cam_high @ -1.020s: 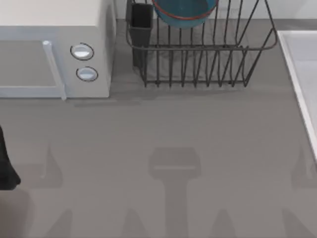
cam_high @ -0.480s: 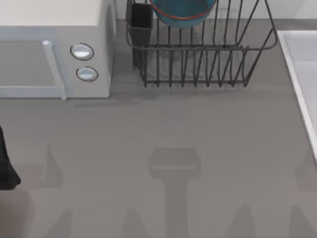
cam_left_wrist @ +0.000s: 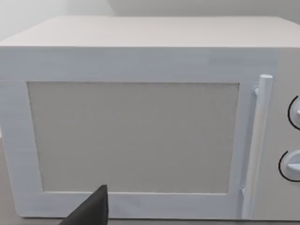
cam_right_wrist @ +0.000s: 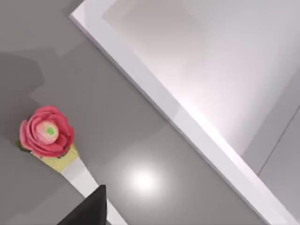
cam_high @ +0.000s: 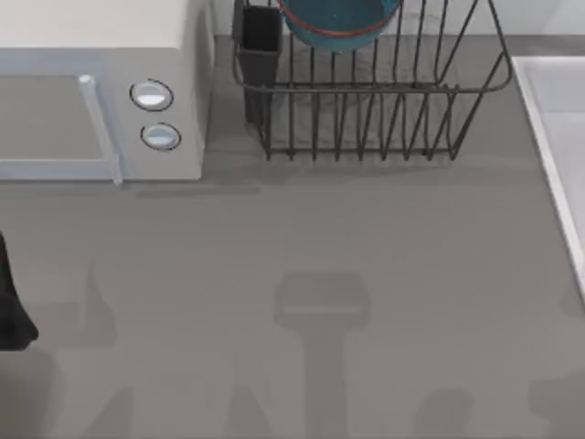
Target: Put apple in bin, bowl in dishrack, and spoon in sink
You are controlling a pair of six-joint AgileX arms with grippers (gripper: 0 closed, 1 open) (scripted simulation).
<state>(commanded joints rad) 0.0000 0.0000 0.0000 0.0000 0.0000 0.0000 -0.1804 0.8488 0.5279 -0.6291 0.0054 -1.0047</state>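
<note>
When looking down from above, saw mostly bare grey table (cam_high: 366,229), crossed by soft arm shadows along the near edge. Found the white microwave (cam_high: 91,55) at the far left, door shut, two round knobs on its right side. Noted the sink (cam_high: 559,101) running along the right edge, pale basin inside a raised white rim. Spotted the dishrack (cam_high: 366,87) at the far middle, just right of the microwave, with black wire bars standing upright. Saw the bowl (cam_high: 338,18) resting inside the rack toward its far side, teal with a reddish rim. Made out the dark utensil cup (cam_high: 262,32) at the rack's left corner.

Caught a dark piece of the left arm (cam_high: 9,306) at the left edge of the table. Placed the left gripper (cam_left_wrist: 89,212) in front of the microwave door, facing it, touching nothing visible; could not tell how wide it stood. Placed the right gripper (cam_right_wrist: 89,211) over the table near the sink's rim. Saw the spoon (cam_right_wrist: 47,131), white-handled with a pink rose at its end, reaching right up to that gripper. Could not tell whether held or how wide that gripper stood.
</note>
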